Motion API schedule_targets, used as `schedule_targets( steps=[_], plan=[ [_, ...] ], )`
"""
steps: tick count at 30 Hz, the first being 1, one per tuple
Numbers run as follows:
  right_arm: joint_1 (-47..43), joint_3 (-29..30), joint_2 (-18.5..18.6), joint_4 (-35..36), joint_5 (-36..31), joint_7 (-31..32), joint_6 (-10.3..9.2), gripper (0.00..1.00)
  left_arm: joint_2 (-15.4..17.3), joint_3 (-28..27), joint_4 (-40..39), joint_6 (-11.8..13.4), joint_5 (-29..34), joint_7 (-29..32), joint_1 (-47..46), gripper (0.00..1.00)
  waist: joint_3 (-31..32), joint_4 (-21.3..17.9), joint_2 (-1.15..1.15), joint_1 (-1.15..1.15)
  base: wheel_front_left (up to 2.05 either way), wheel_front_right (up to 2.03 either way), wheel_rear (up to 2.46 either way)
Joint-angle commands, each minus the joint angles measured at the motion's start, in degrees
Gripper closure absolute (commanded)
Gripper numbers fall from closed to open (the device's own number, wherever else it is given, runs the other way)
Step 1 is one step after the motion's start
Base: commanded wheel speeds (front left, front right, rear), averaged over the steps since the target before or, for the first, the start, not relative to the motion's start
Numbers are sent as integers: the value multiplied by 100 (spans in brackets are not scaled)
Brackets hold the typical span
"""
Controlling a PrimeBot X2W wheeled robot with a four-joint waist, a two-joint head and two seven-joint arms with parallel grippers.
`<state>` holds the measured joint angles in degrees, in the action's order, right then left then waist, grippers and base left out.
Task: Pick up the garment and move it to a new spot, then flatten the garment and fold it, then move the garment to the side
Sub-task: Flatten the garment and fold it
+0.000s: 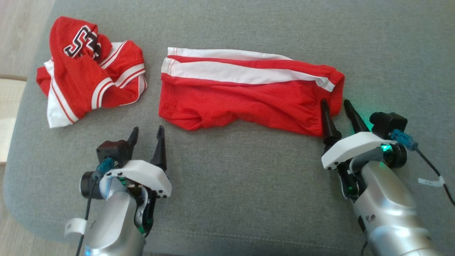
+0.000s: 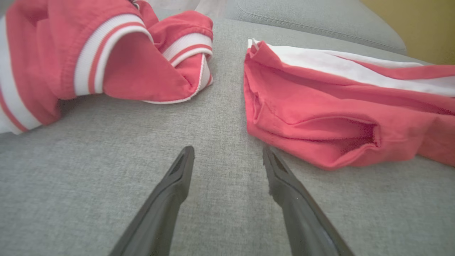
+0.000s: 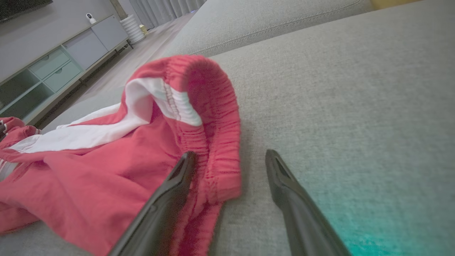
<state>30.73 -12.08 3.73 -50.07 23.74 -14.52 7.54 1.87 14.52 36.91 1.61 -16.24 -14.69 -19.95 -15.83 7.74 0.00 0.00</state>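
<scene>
Well, grey cushion (image 1: 249, 185) under red shorts (image 1: 249, 96); cabinet (image 3: 67, 57) beyond

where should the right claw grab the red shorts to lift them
Probably the gathered elastic waistband at the right end of the shorts, approached from the near right of the cushion. It stands up there as a thick ridge while the rest lies flat, and the open right claw has a finger on each side of it.
</scene>
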Motion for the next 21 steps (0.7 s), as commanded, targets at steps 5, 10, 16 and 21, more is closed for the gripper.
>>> schedule_targets(
  steps=[5, 10, 16, 21],
  plan=[
    [88, -692, -85, 75, 533, -48, -5, 8, 101, -96, -248, 72, -49, -31, -113, 0, -87, 93, 0, 0, 0, 0, 0],
    [103, -1046, -85, 140, 1065, -48, -5, 100, 101, -112, -263, 87, 9, -31, -89, 0, -109, 79, 0, 0, 0, 0, 0],
    [167, -580, -85, 138, 1241, -48, -5, 100, 101, -149, -304, 94, 81, -31, -37, 0, -70, -35, 0, 0, 0, 0, 0],
    [144, 73, -69, 227, 996, -48, -5, 100, 101, -184, -301, 88, 103, -31, 22, 0, 8, -246, 0, 0, 0, 0, 0]
  ],
)
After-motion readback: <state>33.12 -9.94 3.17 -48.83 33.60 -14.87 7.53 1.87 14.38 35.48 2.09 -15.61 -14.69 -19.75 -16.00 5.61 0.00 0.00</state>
